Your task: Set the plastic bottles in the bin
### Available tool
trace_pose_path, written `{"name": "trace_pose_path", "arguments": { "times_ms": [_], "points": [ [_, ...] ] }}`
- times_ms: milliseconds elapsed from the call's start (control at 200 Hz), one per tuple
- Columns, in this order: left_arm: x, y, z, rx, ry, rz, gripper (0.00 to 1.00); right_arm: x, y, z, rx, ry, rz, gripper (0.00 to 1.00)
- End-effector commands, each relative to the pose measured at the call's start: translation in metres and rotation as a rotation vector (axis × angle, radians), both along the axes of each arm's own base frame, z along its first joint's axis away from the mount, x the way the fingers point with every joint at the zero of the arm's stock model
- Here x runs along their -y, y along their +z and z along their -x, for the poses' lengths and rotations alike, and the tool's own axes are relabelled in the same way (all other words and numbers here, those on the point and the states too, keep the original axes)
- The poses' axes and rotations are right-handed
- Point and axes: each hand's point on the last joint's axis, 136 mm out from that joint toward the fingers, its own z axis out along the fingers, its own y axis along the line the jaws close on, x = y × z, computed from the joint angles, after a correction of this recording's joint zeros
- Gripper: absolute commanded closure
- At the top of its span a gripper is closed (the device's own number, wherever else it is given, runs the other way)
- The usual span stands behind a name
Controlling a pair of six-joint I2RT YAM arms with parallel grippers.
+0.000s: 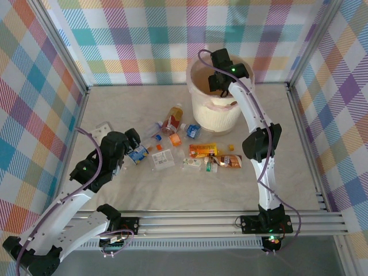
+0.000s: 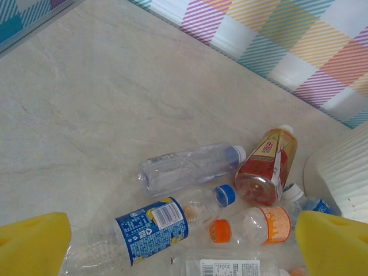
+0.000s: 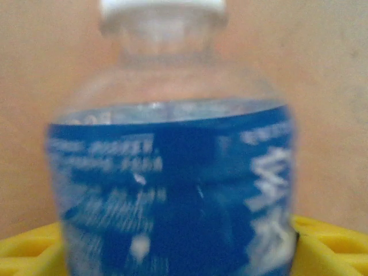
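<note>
Table (image 1: 276, 132): R gripper (image 1: 221, 86) over bin (image 1: 221, 118) w/ blue-label bottle (image 3: 172, 190), grip unclear; L gripper (image 2: 181, 244) wide.

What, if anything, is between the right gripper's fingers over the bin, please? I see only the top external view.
Observer: A blue-labelled, white-capped bottle sits between the pads of the right gripper; it is blurred, so the grip is unclear.
Operator: Thanks. How does the left gripper stand?
Observer: Its pads are wide apart, with a blue-capped bottle lying on the table ahead of them.
</note>
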Motion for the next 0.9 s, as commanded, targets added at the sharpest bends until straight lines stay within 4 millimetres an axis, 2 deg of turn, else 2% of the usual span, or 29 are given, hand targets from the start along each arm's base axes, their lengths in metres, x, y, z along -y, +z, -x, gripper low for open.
{"name": "trace_pose_path", "arguments": {
  "times_ms": [0,210,400,565,745,895],
  "points": [
    [-0.001,0.009,-0.004,0.015,0.007,0.006,0.00,0.003,-0.008,0.003,-0.033,-0.012,-0.009,0.16],
    [0.002,0.002,-0.008,-0.020,0.011,-0.010,0.00,0.004,0.007,0.011,-0.024,-0.002,-0.021,0.00],
    [0.005,-0.005,-0.013,-0.045,0.007,-0.025,0.00,0.003,0.029,0.024,-0.010,0.014,-0.065,0.00],
    [0.011,-0.012,-0.023,-0.114,-0.036,-0.117,0.00,0.001,0.060,0.038,0.029,0.031,-0.119,0.00],
    [0.018,-0.037,-0.040,-0.300,-0.130,-0.277,0.00,-0.001,0.093,0.056,0.070,0.055,-0.189,0.00],
    [0.014,-0.067,-0.048,-0.483,-0.180,-0.408,0.00,-0.003,0.115,0.072,0.092,0.076,-0.236,0.00]
  ]
}}
